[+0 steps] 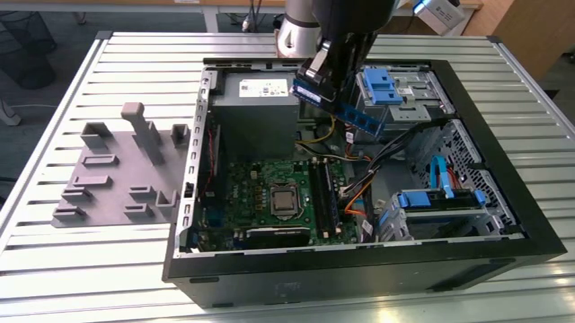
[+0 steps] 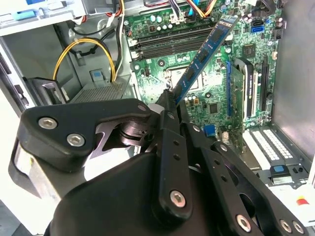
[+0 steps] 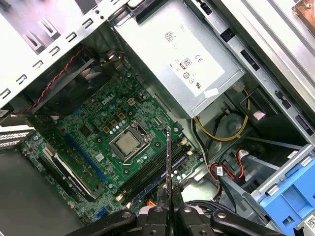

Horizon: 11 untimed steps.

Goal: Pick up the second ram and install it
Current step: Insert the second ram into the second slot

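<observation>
Second ram [image 1: 349, 112] is clamped near its middle between the fingers of the tool [image 1: 316, 75] and is held in the air above the open computer case [image 1: 503, 202], tilted, with one end slanting downward over the cables [image 1: 395, 145]. In the exterior view it is seen just beside the grey power supply [image 1: 256, 111], on the exterior view's right of it, and near the blue drive bracket [image 1: 382, 86]. No part of the strip is touching the green motherboard [image 1: 269, 198], which lies lower in the case.

In the second wrist view the blue strip [image 2: 204, 54] is seen running out from the black fingers [image 2: 170, 147], with dark chips along its face, above the processor socket [image 2: 179, 78] and the long black memory slots [image 2: 167, 42]. In the first wrist view the strip [image 3: 169, 162] is seen edge-on as a thin line rising from the tool [image 3: 169, 212], with the processor [image 3: 127, 142] and the slots [image 3: 152, 169] behind it, and yellow cables [image 3: 231, 132] beside the power supply [image 3: 182, 59].

A grey holder block [image 1: 117, 168] with upright posts stands on the slatted desk [image 1: 72, 269] on the exterior view's left of the case, well apart from the tool.
</observation>
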Available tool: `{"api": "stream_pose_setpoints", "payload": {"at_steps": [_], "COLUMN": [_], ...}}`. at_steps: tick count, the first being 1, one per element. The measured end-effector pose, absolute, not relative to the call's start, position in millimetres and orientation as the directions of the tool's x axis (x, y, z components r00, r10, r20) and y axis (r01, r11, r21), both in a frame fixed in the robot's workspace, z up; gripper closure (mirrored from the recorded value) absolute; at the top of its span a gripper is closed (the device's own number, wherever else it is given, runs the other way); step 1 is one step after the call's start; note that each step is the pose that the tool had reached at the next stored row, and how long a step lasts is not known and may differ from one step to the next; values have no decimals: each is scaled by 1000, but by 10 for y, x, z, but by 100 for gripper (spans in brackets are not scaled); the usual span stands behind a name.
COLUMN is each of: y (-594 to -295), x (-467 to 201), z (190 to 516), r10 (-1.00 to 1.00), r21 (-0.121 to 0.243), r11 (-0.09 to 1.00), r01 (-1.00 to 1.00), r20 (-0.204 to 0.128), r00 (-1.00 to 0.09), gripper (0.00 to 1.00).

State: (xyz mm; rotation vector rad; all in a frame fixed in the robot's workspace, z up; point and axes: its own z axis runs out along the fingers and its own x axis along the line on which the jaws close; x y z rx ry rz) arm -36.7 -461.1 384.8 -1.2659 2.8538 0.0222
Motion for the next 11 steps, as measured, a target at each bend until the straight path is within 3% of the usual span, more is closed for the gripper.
{"api": "stream_pose_setpoints", "payload": {"at_steps": [11], "y": [-4611], "x": [-367], "z": [3846], "r10": [-704], "r21": [5], "r11": [710], "r01": [-704], "r20": [-24], "r00": [-710], "gripper": [86]}}
